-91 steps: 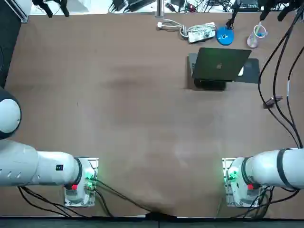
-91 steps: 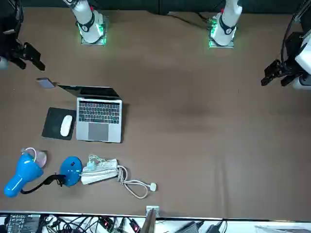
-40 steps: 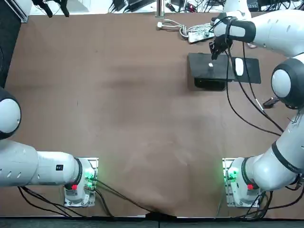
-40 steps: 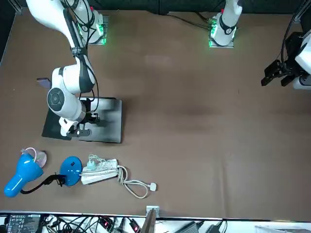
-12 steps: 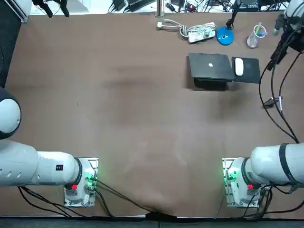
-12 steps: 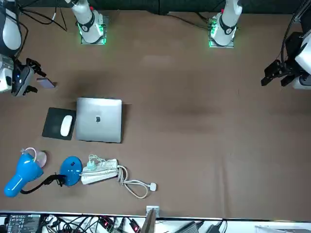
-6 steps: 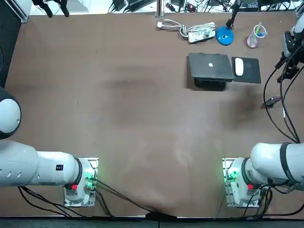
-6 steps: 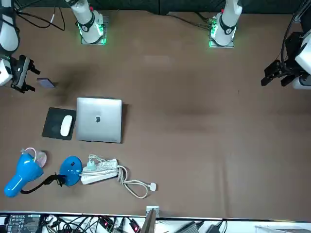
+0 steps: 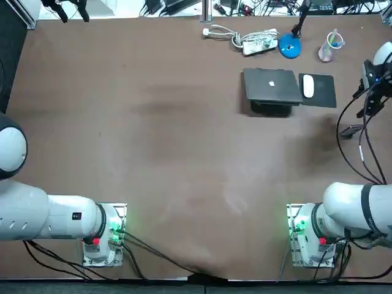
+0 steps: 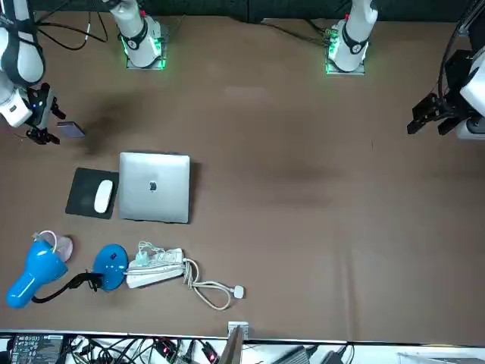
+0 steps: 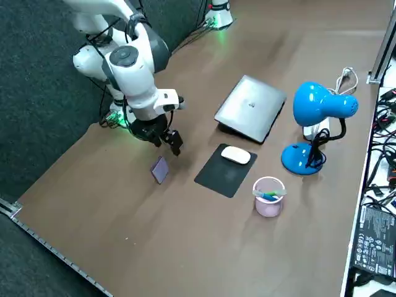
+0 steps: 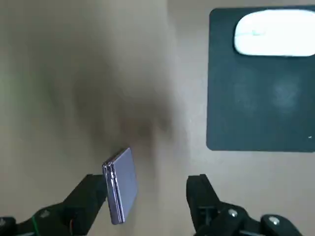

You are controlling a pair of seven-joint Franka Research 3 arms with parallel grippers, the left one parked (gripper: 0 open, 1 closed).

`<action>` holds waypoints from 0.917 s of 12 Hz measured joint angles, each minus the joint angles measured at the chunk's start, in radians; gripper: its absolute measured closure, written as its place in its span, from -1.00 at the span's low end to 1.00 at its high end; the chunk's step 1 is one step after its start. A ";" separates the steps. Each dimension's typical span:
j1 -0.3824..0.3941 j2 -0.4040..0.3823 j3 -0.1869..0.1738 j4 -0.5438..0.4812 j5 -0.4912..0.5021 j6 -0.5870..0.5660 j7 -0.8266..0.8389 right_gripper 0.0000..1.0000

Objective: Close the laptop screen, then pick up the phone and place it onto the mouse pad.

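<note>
The silver laptop [image 9: 272, 84] [image 10: 154, 186] [image 11: 250, 108] lies shut on the brown table. Beside it is the dark mouse pad [image 9: 321, 97] [image 10: 81, 192] [image 11: 219, 175] [image 12: 256, 108], carrying a white mouse [image 11: 236, 154] [image 12: 273, 35]. The small lilac phone [image 9: 350, 130] [image 10: 71, 130] [image 11: 160, 169] [image 12: 119, 184] sits on the robot's side of the pad. My right gripper [image 9: 370, 104] [image 10: 44, 135] [image 11: 166, 143] [image 12: 147, 189] hangs open just above the phone. In the wrist view the phone lies close to one finger [image 12: 91, 194].
A blue desk lamp [image 11: 318, 111] [image 10: 38, 273], a cup with pens [image 11: 268, 196] [image 9: 331, 44] and a white power strip with its cable [image 9: 257, 41] [image 10: 155, 269] stand at the far edge behind the laptop. The table's right edge runs well away from the phone.
The laptop stood open at first and was pressed shut by my right arm. That arm then swung out to the table's right edge and, over the last second, came down towards the phone.
</note>
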 joint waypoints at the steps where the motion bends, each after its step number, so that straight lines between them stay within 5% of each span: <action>1: -0.011 0.000 0.000 -0.024 0.000 0.037 -0.021 -1.00; 11: -0.087 0.000 0.002 -0.242 -0.002 0.381 -0.098 -0.86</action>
